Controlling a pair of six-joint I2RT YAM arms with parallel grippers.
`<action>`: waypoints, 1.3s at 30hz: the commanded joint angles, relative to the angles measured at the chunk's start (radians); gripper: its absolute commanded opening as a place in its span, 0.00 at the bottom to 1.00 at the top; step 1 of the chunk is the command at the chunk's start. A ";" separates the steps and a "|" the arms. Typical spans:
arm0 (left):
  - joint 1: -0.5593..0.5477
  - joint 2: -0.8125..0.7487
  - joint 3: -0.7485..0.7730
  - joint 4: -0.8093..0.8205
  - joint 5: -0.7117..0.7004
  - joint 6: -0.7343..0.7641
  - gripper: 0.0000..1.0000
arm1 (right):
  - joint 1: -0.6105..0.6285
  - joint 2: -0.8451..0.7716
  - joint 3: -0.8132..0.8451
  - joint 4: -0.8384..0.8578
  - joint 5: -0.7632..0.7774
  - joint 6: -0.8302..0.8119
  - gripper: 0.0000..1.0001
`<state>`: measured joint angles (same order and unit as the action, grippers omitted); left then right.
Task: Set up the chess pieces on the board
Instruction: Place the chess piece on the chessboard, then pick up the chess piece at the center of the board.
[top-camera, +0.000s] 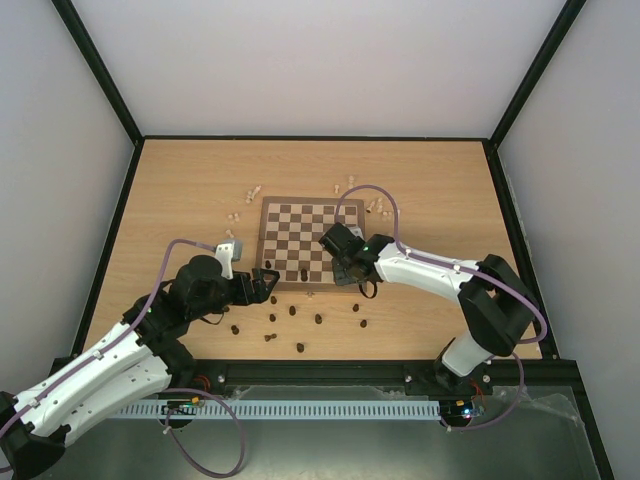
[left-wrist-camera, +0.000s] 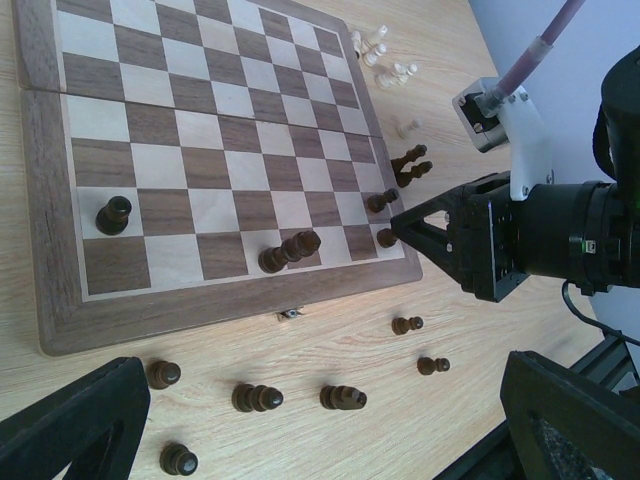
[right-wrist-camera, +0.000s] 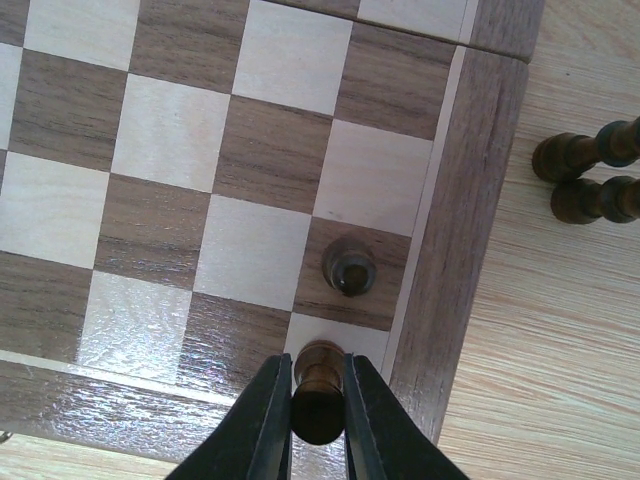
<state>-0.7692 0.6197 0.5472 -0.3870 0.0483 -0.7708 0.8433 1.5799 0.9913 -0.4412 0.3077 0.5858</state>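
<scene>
Mid board (left-wrist-camera: 220, 130) open — dark pieces (left-wrist-camera: 290, 248) crowd near edge.

My left fingers (left-wrist-camera: 70, 425) stand wide apart above dark chess pieces (left-wrist-camera: 258, 398) scattered on the worktop (left-wrist-camera: 330, 350). Beyond lies the board (left-wrist-camera: 60, 320), with the right fingers (left-wrist-camera: 430, 215) at its near corner.

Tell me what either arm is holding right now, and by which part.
Right gripper: a small dark brown turned wooden chess piece, pinched across its sides between the jaws. Left gripper: open, empty.
</scene>
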 joint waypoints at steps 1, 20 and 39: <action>-0.004 0.001 -0.009 0.019 -0.005 0.001 0.99 | -0.006 0.010 -0.012 -0.008 -0.006 -0.010 0.14; -0.004 0.011 -0.002 0.022 -0.010 -0.001 0.99 | -0.007 -0.129 -0.037 -0.060 0.014 0.007 0.56; -0.004 0.061 0.025 0.027 -0.032 0.011 0.99 | 0.035 -0.366 -0.329 0.015 -0.155 0.148 0.57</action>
<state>-0.7692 0.6704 0.5510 -0.3866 0.0254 -0.7692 0.8513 1.2442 0.6949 -0.4282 0.1822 0.6827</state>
